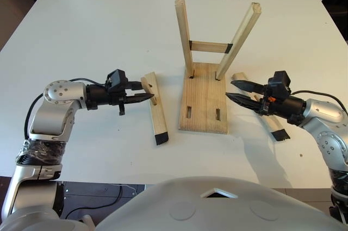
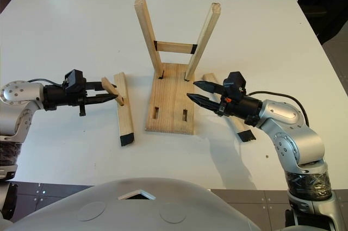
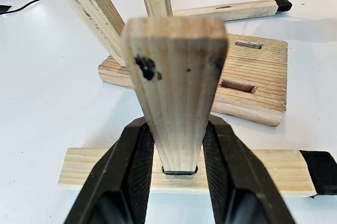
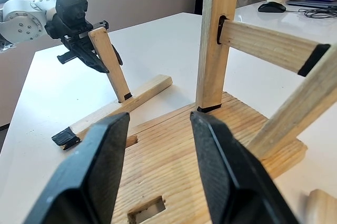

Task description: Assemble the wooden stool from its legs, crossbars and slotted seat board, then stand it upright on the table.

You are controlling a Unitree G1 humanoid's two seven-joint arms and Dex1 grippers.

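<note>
**L arm.** My left gripper point(image 1: 149, 98) is clamped on a short crossbar point(image 3: 176, 76), one finger on each broad face, gripping low on the bar. The bar stands tilted. Its lower end meets the black-lined slot in a loose leg point(image 1: 157, 122). That leg lies flat on the white table point(image 1: 81, 51), just left of the seat board, with its black-capped end toward me.

**R arm.** My right gripper point(image 1: 230, 89) has its jaws partly open and holds nothing. The fingertips point at the seat board's right edge, approx. mid-length. In the right wrist view both fingers point(image 4: 105, 171) frame the board surface from above. I cannot tell if they touch the board.

**Seat board.** The slotted seat board point(image 1: 202, 98) lies flat at table ctr., between the two grippers.
- Far end: two legs are seated in their slots, left leg point(image 1: 184, 35) and right leg point(image 1: 239, 41). Both splay outward.
- A second crossbar point(image 1: 209, 47) joins the two legs partway up.
- Near end: two slots, point(image 1: 188, 112) and point(image 1: 217, 114), are open with no legs in them.

**Spare part.** A second loose leg point(image 1: 274, 125) lies flat right of the board, under my R gripper and forearm. Its black cap is nearest me.
</note>
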